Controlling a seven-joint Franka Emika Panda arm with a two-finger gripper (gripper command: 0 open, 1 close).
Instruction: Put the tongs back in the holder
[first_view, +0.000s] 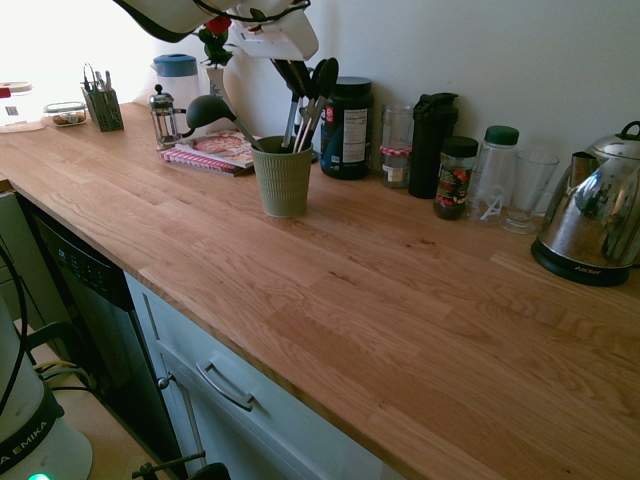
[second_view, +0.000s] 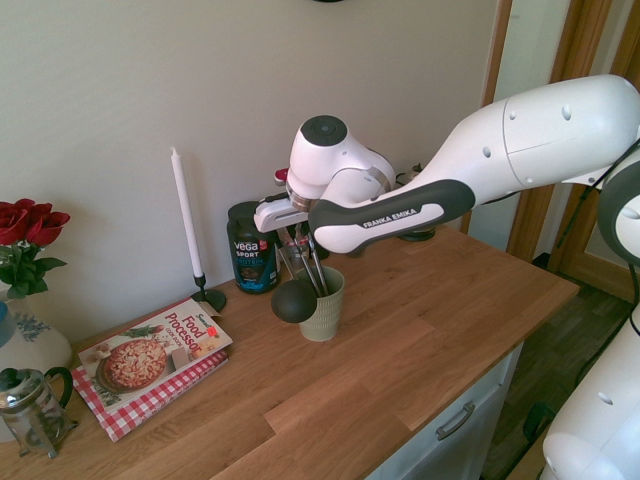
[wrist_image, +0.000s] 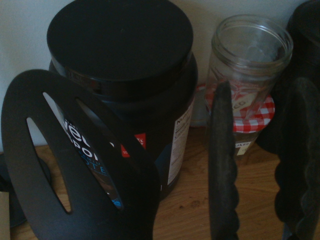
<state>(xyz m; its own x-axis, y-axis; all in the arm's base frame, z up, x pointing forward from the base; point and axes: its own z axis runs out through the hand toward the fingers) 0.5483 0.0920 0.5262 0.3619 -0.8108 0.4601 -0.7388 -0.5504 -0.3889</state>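
Wrist view, nearest: two dark prongs of the tongs rise from the lower edge, with scalloped edges, out of focus; beside them the slotted black spatula. Behind stand the black-lidded tub and a clear jar with a red-checked band.

First exterior view: the holder stands upright on the wooden counter, just in front of the tub. The tongs stand in it with the long axis near vertical, black tips up and metal arms running down into the cup; their lower end is hidden inside. A black ladle leans out over the rim.

The gripper sits directly above the utensil tops. Its fingers are cut off by the frame edge and masked by the wrist body; whether it grips the tongs I cannot tell.
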